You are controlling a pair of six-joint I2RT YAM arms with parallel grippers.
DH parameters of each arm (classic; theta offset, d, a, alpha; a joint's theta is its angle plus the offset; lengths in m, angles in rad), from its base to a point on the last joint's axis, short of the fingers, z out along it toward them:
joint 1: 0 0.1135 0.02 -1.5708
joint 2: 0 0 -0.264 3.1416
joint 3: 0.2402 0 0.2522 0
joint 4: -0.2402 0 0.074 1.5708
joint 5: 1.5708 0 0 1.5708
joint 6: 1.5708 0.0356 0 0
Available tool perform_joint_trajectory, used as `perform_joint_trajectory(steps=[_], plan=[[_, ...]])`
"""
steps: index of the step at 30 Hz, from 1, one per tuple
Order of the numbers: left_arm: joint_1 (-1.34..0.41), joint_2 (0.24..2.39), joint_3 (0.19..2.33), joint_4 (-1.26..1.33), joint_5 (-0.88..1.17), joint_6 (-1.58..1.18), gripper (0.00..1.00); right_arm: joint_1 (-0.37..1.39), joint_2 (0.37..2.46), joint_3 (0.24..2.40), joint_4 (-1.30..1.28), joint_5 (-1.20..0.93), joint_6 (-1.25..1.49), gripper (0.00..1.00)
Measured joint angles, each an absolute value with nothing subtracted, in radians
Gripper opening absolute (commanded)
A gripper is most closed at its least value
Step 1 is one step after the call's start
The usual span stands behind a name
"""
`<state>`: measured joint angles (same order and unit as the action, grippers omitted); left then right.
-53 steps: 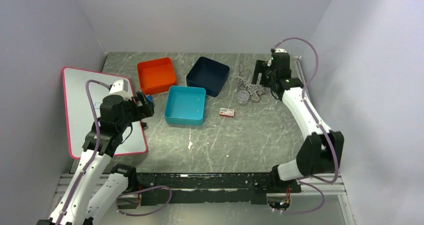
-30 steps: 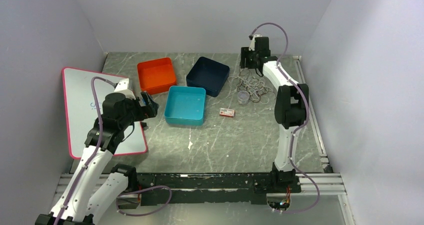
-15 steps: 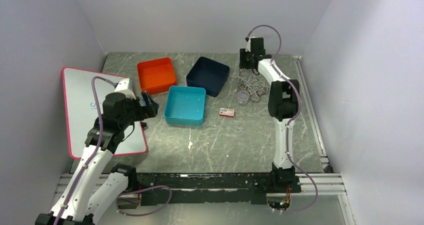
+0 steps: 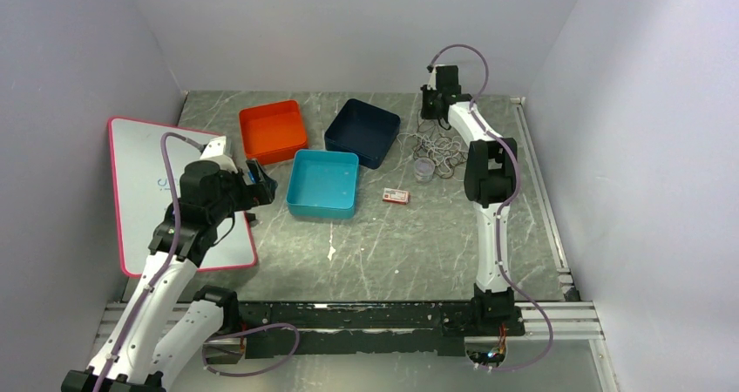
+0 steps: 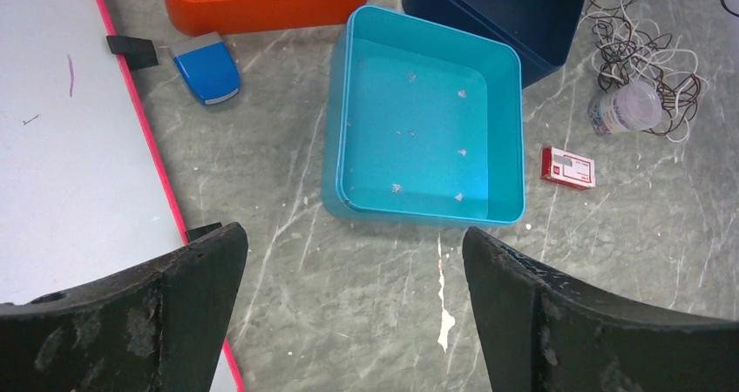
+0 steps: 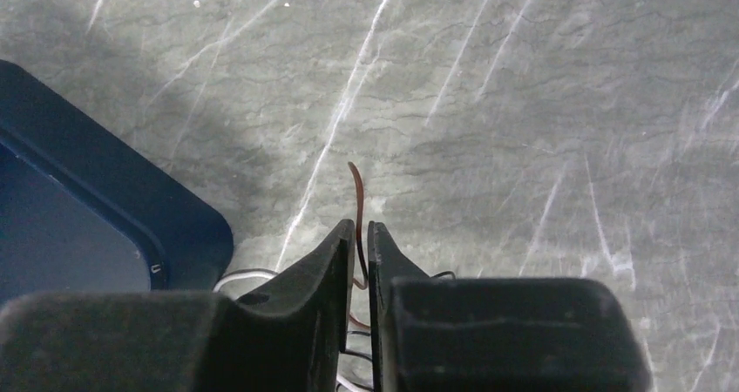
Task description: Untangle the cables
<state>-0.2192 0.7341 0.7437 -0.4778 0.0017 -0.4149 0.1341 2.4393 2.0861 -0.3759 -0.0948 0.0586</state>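
Observation:
The cables (image 4: pixel 442 152) lie in a tangled heap of thin white, brown and black wires at the back right of the table, also seen in the left wrist view (image 5: pixel 649 61). My right gripper (image 4: pixel 434 113) is at the far edge of the heap, beside the navy tray. In the right wrist view it (image 6: pixel 361 228) is shut on a brown cable end (image 6: pixel 355 187) that sticks out past the fingertips. My left gripper (image 4: pixel 259 184) hangs wide open above the table left of the teal tray, holding nothing (image 5: pixel 353 235).
An orange tray (image 4: pixel 273 131), a navy tray (image 4: pixel 362 131) and a teal tray (image 4: pixel 323 183) stand mid-table. A small red box (image 4: pixel 396 196) and a clear cup (image 4: pixel 423 168) lie near the cables. A pink-edged whiteboard (image 4: pixel 139 192) and a blue eraser (image 5: pixel 206 67) are at the left.
My right arm swung from the right side to the far end of the tangle and its jaws closed on the brown cable end. The left arm barely moved.

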Motion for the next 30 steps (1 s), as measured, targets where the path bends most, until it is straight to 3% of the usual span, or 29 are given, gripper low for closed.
perform_joint_trajectory(steps=[4, 14, 30], plan=[[-0.219, 0.735, 0.744, -0.478, 0.002, -0.415, 0.97, 0.134, 2.439, 2.087, -0.375, -0.101, 0.062, 0.00], [-0.215, 0.721, 0.744, -0.477, 0.002, -0.414, 0.98, 0.134, 2.367, 1.969, -0.332, -0.095, 0.062, 0.00], [-0.165, 0.680, 0.747, -0.323, 0.157, -0.406, 0.98, 0.152, 1.690, 1.602, -0.214, -0.059, 0.090, 0.00]])
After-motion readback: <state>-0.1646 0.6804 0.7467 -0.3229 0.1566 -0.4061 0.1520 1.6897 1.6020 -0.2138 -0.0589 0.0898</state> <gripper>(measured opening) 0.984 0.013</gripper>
